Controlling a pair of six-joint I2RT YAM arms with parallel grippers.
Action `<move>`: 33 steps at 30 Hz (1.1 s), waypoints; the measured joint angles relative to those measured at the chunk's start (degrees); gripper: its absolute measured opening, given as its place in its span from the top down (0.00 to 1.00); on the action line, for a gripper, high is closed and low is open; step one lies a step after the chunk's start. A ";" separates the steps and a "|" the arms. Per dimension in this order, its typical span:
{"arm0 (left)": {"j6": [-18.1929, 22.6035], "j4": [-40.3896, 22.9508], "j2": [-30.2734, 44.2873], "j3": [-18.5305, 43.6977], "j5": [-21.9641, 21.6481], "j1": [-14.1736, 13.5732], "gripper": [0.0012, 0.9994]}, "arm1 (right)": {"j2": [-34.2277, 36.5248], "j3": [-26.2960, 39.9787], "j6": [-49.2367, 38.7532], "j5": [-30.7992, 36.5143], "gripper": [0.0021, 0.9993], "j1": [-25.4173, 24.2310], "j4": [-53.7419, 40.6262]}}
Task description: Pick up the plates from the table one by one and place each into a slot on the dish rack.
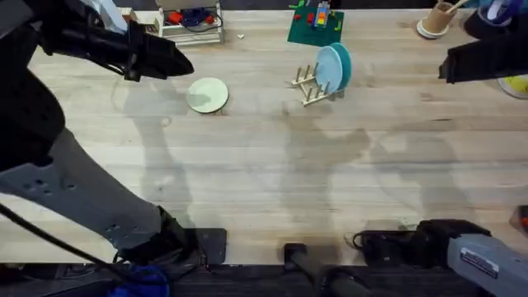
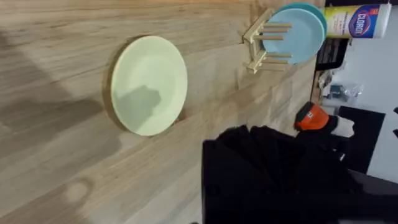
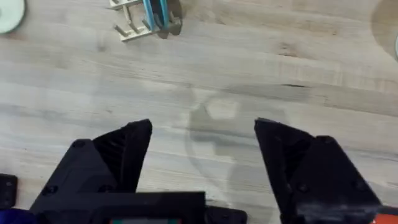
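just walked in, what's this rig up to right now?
Two arms are racking plates. The teal-blue plate already stands on edge in the dish rack at the far side of the table. The cream-yellow plate lies flat on the wood, left of the rack. The left pincer hangs in the air next to that plate, not touching it. The right pincer is open and empty above bare table, well away from the rack.
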 joint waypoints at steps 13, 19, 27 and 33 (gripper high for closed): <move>0.28 2.66 6.22 0.00 -1.07 0.71 0.96 | 0.00 0.00 0.19 0.00 0.01 0.00 0.00; 0.39 5.02 8.88 -0.02 -2.64 0.71 0.96 | 0.00 0.00 0.20 0.00 0.01 0.00 0.00; 0.36 7.33 10.35 -0.02 -4.70 0.71 0.96 | 0.00 0.00 0.20 0.00 0.01 0.00 0.00; 0.35 8.43 12.89 -0.02 -5.13 0.71 0.96 | 0.00 0.00 0.20 0.00 0.01 0.00 0.00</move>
